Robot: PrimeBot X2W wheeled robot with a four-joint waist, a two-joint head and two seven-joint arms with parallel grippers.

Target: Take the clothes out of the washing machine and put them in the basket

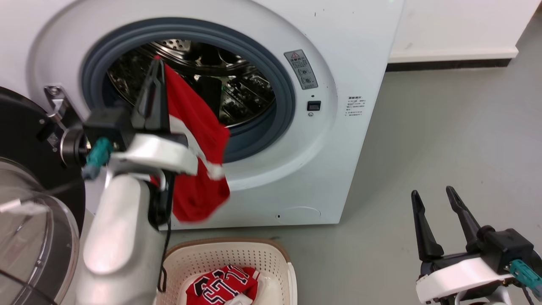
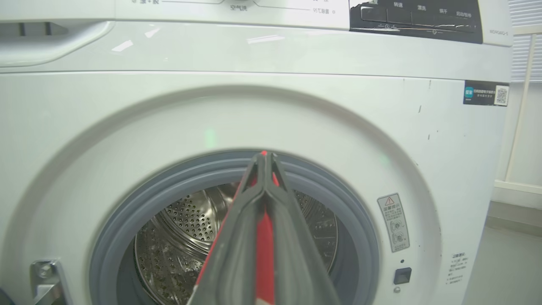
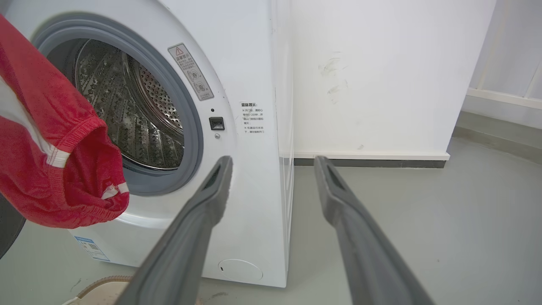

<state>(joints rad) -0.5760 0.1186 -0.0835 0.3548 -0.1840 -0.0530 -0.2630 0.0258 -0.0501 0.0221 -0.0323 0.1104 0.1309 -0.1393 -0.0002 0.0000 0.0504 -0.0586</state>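
Biggest thing here is the white washing machine, sitting straight ahead of the left hand, with its black-rimmed glass door swung wide open off to that hand's left. The steel drum behind the grey seal looks bare from what I can see. The grey floor runs off to the right, up to a white wall with a dark strip along its base.

Down below the left hand, on the floor just in front of the machine, is the cream basket. The arm hides its left edge.

The plain red garment dangles from the left hand, whose fingers are pressed together on its top edge. Its long axis runs pretty much straight down. It hangs across the left half of the drum opening, past the lower seal, and its bottom end is in the air above the basket. A white trim stripe runs across it.

The jersey lies crumpled in the basket, lettering facing up.

The right hand is well off to the right and lower, fingers spread wide, over open floor, pointed toward the machine's right front corner.
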